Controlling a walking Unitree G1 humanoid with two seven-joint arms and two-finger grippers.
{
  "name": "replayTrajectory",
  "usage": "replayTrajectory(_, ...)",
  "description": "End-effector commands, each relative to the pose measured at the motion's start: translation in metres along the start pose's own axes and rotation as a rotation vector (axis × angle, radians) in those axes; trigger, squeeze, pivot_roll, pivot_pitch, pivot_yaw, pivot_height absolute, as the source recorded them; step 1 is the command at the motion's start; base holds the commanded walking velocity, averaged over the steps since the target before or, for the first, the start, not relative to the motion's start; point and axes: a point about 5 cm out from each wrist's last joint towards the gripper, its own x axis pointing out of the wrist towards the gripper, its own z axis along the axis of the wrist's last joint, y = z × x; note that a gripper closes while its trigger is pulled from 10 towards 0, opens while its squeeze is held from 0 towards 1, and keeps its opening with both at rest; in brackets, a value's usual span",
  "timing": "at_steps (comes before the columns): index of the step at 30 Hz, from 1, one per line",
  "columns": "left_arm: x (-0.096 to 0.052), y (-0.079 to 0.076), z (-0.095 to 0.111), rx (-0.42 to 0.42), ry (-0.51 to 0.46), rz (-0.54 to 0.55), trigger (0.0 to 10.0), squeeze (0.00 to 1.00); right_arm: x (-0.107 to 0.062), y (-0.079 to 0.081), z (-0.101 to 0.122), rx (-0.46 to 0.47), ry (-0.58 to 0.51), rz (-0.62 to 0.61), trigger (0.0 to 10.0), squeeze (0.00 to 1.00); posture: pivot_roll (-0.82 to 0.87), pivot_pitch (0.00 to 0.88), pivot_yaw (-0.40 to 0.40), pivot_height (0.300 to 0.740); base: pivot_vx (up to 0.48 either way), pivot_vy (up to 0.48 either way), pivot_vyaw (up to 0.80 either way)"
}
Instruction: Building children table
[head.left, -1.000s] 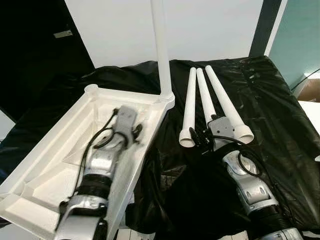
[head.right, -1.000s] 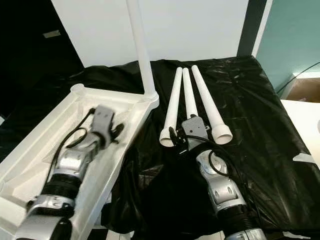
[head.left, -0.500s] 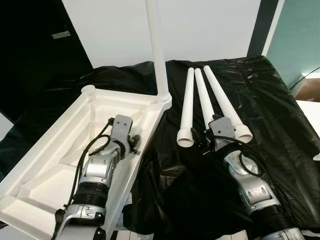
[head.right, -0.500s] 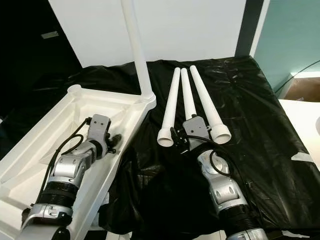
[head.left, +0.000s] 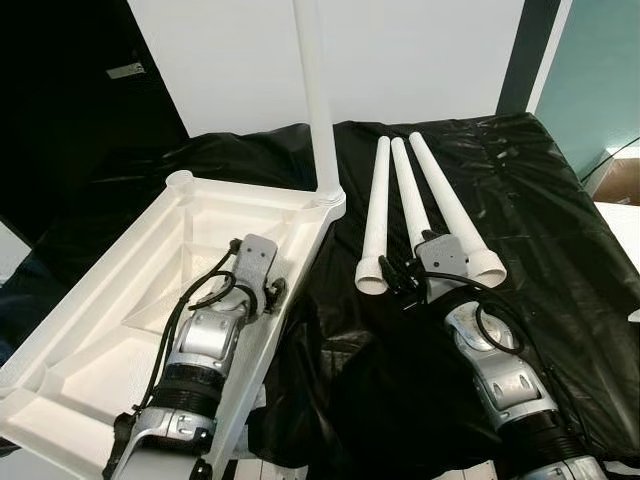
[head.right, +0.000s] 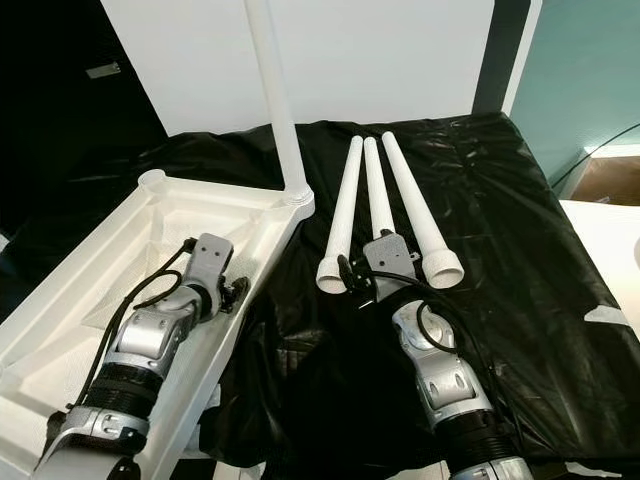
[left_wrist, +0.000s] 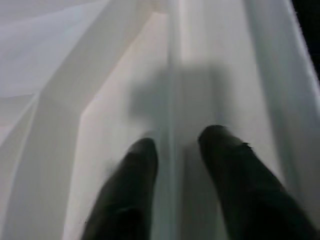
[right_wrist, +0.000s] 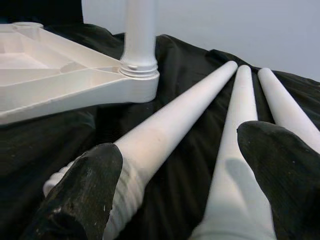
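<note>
While one leg (head.left: 318, 100) stands fitted in a corner of the upturned tabletop (head.left: 120, 290), the second leg is being fetched: the right gripper (right_wrist: 185, 195) is spread around the middle leg (head.left: 410, 205) on the black sheet (head.left: 560, 250), ungrasped. Closing is needed next. The left gripper (left_wrist: 175, 150) straddles a rib, released.

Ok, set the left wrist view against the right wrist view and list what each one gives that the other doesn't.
Left wrist view: the left gripper, open, close over a raised rib inside the upturned white tabletop.

Right wrist view: the right gripper, open, at the near ends of three loose legs lying side by side on the black sheet, and a fitted leg standing upright in the tabletop's corner.

Shared: the white tabletop, and a pair of spread black fingers holding nothing.
</note>
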Motion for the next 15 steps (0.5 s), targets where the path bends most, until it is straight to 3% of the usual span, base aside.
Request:
replayTrajectory(1,0.006,-0.011,-0.011,-0.027,0.063,-0.066,0.0,0.0,0.001,0.004,0.002,-0.004,-0.005,0.012,10.0,0.0,0.02,0.0,0.108,0.74,0.0,0.0,0.0)
replayTrajectory(12,0.021,-0.025,0.009,-0.1,0.003,-0.056,0.0,0.0,0.002,0.006,0.002,-0.001,-0.007,0.011,10.0,0.0,0.02,0.0,0.113,0.74,0.0,0.0,0.0)
replayTrajectory(15,0.027,-0.026,0.028,-0.156,-0.071,-0.013,0.0,0.0,0.001,0.007,0.002,0.002,-0.006,0.012,10.0,0.0,0.01,0.0,0.122,0.74,0.0,0.0,0.0)
